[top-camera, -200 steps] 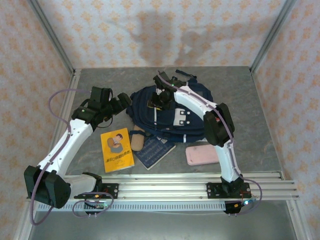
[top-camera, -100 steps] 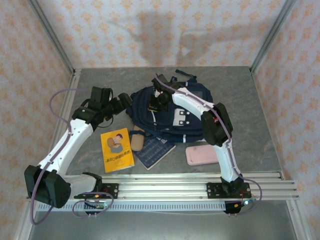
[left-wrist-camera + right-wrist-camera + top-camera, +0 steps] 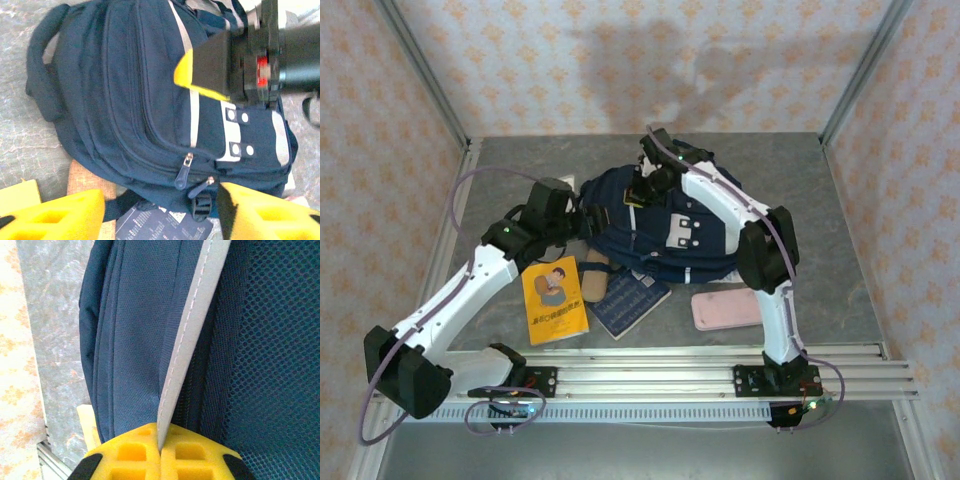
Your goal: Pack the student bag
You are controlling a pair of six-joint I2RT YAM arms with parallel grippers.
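A: Progress on packing?
B: Barely begun, imo. yellow book (image 3: 554, 299), dark notebook (image 3: 628, 301), tan pouch (image 3: 596, 277) and pink case (image 3: 728, 308) all lie outside, along near edge of student bag (image 3: 665, 225), which sits mid-table. Zips look shut.
A: Claws vs bag?
B: On bag's far top, right gripper (image 3: 160, 440) is pinched shut on white trim stripe (image 3: 192, 340). Just beside bag's side twd left arm, left gripper (image 3: 162, 205) has jaws apart, holding nothing, zip pulls (image 3: 183, 170) right ahead.
A: Remaining?
B: Open bag, load all four.

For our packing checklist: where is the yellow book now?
From above, the yellow book lies left of the dark blue notebook, nearer the arms than the student bag.
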